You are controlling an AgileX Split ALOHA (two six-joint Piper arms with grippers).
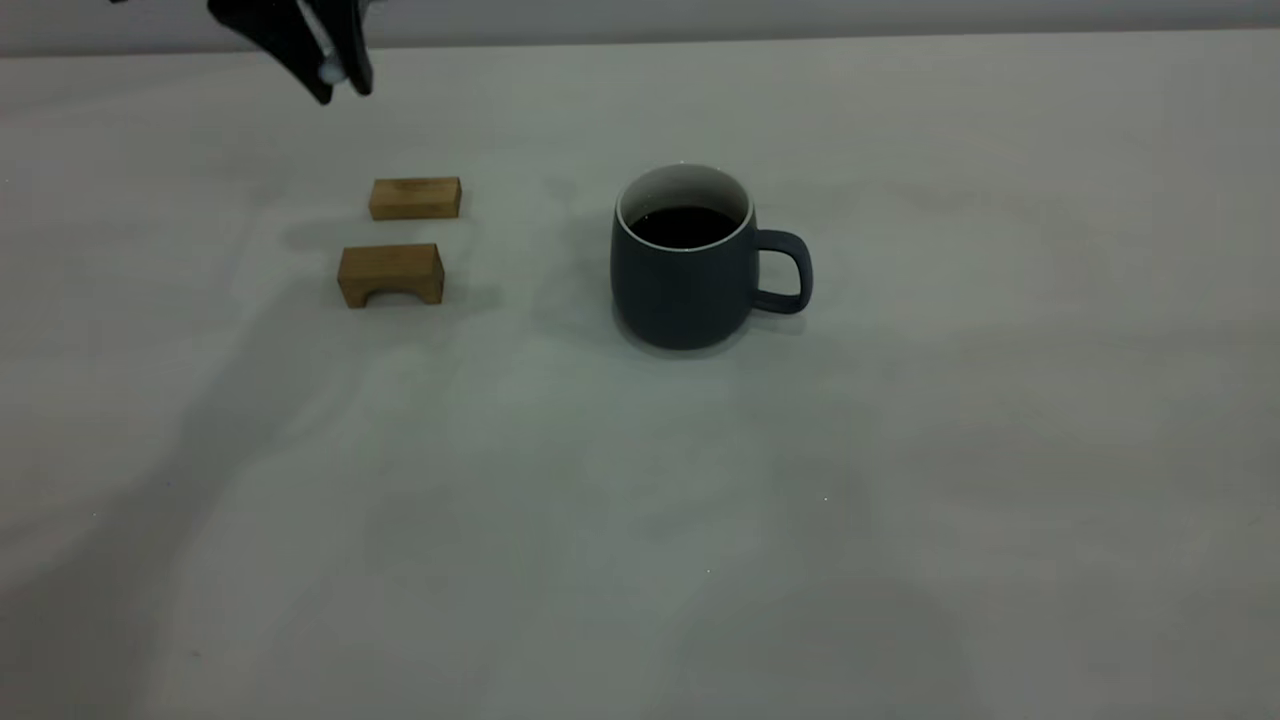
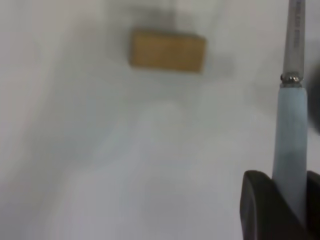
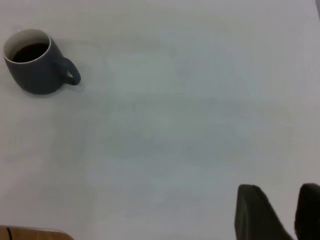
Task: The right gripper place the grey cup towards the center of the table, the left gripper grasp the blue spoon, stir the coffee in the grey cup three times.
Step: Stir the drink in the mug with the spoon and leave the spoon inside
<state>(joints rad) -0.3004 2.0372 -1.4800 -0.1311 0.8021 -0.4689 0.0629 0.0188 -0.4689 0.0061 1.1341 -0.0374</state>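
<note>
The grey cup (image 1: 690,280) stands upright near the middle of the table (image 1: 640,520), its handle pointing toward the right side. Dark coffee (image 1: 683,226) fills it below the white rim. My left gripper (image 1: 342,90) hangs at the far left back, well apart from the cup and above the table. It is shut on the blue spoon (image 2: 291,140), gripping the pale handle; the metal neck runs out of the left wrist view and the bowl is hidden. In the right wrist view the cup (image 3: 37,70) sits far from my right gripper (image 3: 287,210), which is open and holds nothing.
Two small wooden blocks lie left of the cup: a plain one (image 1: 415,198) and an arched one (image 1: 391,274) nearer the front. The plain block (image 2: 167,50) shows below the left gripper. Bare tabletop stretches in front of and right of the cup.
</note>
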